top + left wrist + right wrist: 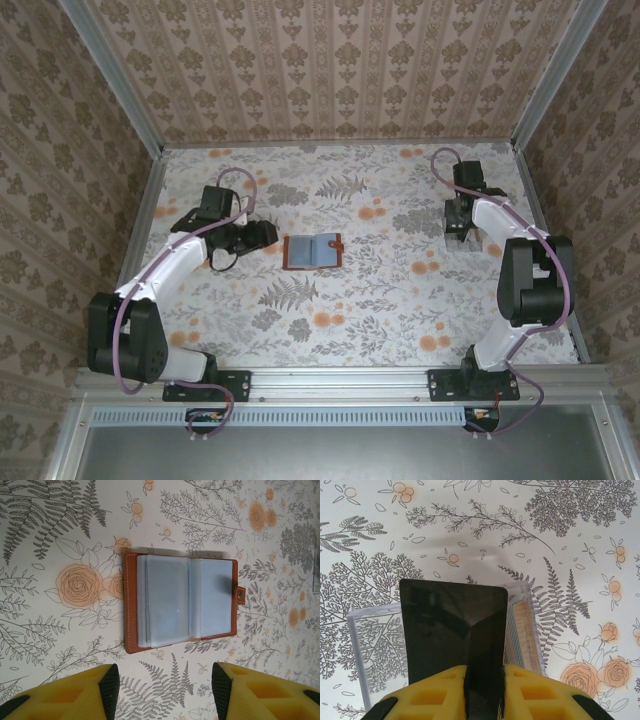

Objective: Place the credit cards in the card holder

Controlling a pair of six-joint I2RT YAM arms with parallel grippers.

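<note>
The card holder lies open and flat on the floral cloth at mid-table, reddish-brown with clear inner pockets and a clasp tab on its right side. My left gripper hovers just left of it, open and empty. In the left wrist view the holder lies beyond the fingertips, apart from them. At the right, my right gripper is closing on the edge of a dark glossy credit card that stands upright over a clear plastic box. More credit cards are stacked on edge in that box.
Patterned walls with metal frame posts close the table in on the left, back and right. Open floral cloth stretches between the card holder and the right arm.
</note>
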